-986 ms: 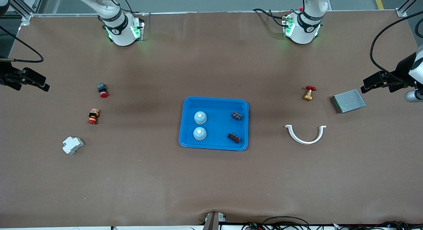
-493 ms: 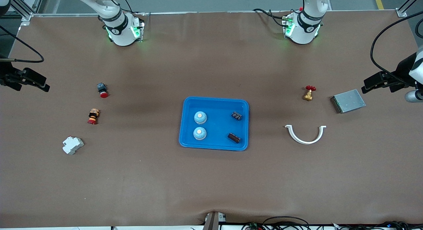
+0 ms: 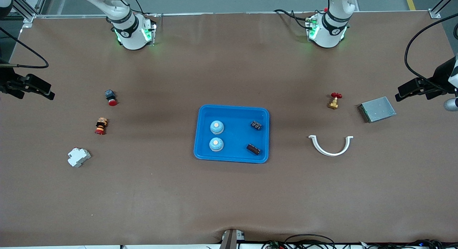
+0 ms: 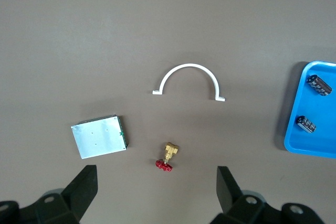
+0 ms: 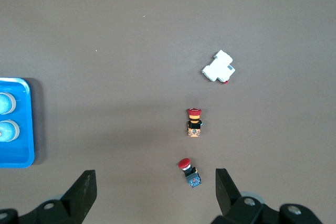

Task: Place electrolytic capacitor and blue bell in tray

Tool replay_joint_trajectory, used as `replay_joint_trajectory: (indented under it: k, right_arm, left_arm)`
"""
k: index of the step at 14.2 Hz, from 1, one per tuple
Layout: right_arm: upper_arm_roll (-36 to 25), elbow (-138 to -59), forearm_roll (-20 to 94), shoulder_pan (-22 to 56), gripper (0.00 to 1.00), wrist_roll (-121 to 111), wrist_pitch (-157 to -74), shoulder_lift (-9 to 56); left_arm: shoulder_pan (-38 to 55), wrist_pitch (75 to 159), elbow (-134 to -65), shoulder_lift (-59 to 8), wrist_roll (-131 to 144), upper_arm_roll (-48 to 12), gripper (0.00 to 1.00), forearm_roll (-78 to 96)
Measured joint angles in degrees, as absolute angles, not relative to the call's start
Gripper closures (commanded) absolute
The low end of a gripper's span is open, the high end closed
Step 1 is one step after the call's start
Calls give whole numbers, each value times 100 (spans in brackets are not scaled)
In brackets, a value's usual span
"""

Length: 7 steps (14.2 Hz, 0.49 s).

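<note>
The blue tray [image 3: 232, 111] lies mid-table. In it sit two blue bells [image 3: 217, 127] [image 3: 216, 144] and two dark electrolytic capacitors [image 3: 256, 125] [image 3: 253, 149]. The left wrist view shows the tray's corner [image 4: 315, 145] with both capacitors [image 4: 319, 84] [image 4: 306, 124]. The right wrist view shows the tray's edge [image 5: 16, 156] with both bells [image 5: 5, 103] [image 5: 6, 130]. My left gripper [image 3: 411, 88] [image 4: 156, 182] hangs open and empty, high over the left arm's end of the table. My right gripper [image 3: 35, 88] [image 5: 152, 184] hangs open and empty over the right arm's end.
Toward the left arm's end lie a red-handled brass valve [image 3: 334, 100], a grey metal box [image 3: 377, 109] and a white half-ring clamp [image 3: 331, 145]. Toward the right arm's end lie a blue toy figure with a red cap, a yellow-and-black toy figure with a red cap and a white breaker [image 3: 78, 157].
My left gripper has drifted slightly outward toward the left arm's end of the table. Everything on the table stays put.
</note>
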<state>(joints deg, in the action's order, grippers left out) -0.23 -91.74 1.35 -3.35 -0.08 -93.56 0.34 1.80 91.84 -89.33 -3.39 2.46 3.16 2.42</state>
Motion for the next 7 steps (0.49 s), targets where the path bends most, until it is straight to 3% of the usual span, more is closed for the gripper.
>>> replay_joint_trajectory:
  k: [7]
  right_arm:
    - [2,-9227,135,-328,0,-8,-9439,34]
  left_arm:
    - [183,9095,-8927,-339,246,317,0,242]
